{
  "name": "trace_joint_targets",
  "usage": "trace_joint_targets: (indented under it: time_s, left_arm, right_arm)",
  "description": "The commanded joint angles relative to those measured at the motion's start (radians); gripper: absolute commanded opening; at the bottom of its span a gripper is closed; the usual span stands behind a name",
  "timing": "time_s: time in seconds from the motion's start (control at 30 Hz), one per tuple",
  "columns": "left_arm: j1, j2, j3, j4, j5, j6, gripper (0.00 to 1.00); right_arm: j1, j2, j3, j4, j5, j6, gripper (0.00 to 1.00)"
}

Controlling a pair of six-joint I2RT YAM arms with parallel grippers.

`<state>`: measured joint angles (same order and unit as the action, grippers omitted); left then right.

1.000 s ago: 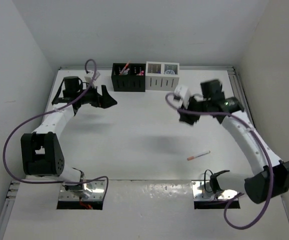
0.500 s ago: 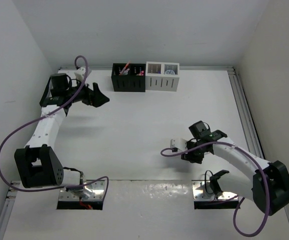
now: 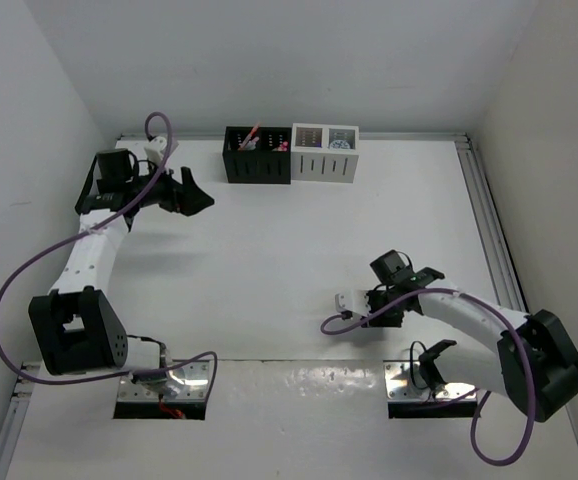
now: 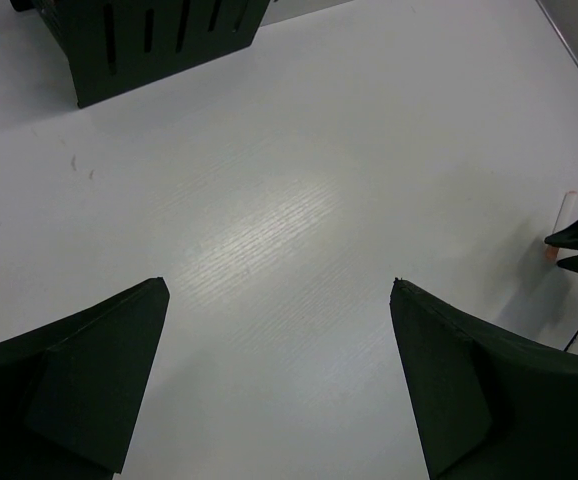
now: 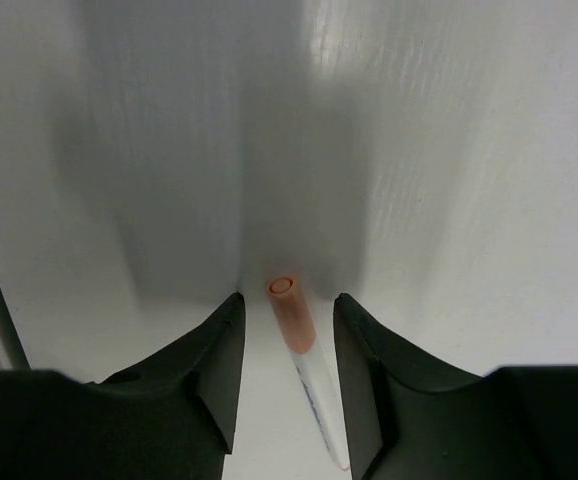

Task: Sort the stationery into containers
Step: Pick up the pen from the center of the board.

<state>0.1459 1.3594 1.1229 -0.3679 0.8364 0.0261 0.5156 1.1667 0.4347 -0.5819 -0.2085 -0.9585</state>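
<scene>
Since a second ago the right arm has swung away from the boxes and dropped to the near right of the white table (image 3: 289,250). The left arm has pulled back toward the left wall.

From the top camera, the right gripper (image 3: 382,308) sits low over the table and hides whatever lies under it. The left gripper (image 3: 201,196) hangs in the air with its fingers spread, near the front left of the slotted black organiser box (image 3: 257,170). This box stands at the far edge, touching the slotted white organiser box (image 3: 324,168) on its right. A reddish pen (image 3: 254,133) leans out of the black box; the other contents are too small to tell.

In the left wrist view, the left gripper (image 4: 277,290) is wide apart, with nothing between the fingers but bare table. The black box (image 4: 159,40) is at the top left, and far right lies a thin white pen with an orange cap (image 4: 566,212).

In the right wrist view, the right gripper (image 5: 289,300) straddles that pen (image 5: 294,315) — one black finger on each side of the orange cap. The jaws are parted and a sliver of table shows on both sides. The pen lies flat on the table.
</scene>
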Motion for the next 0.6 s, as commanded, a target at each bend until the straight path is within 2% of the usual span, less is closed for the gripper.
trace_joint_targets:
  time_s: [0.0,0.23,0.37,0.57]
  left_arm:
    - [0.018,0.007,0.021,0.014,0.03,0.023,1.0]
    - [0.037,0.027,0.023,0.017,0.04,0.017,1.0]
    - [0.049,0.038,0.018,0.015,0.046,0.015,1.0]
    - [0.07,0.044,0.015,0.015,0.055,0.014,1.0]
  right_arm:
    - [0.017,0.024,-0.008,0.039,0.003,-0.057,0.39]
    - [0.027,0.082,0.007,-0.016,0.001,-0.184,0.32]
    - [0.046,0.117,0.029,-0.053,-0.002,-0.221,0.18]
    - [0.049,0.163,0.053,-0.088,-0.011,-0.218,0.06]
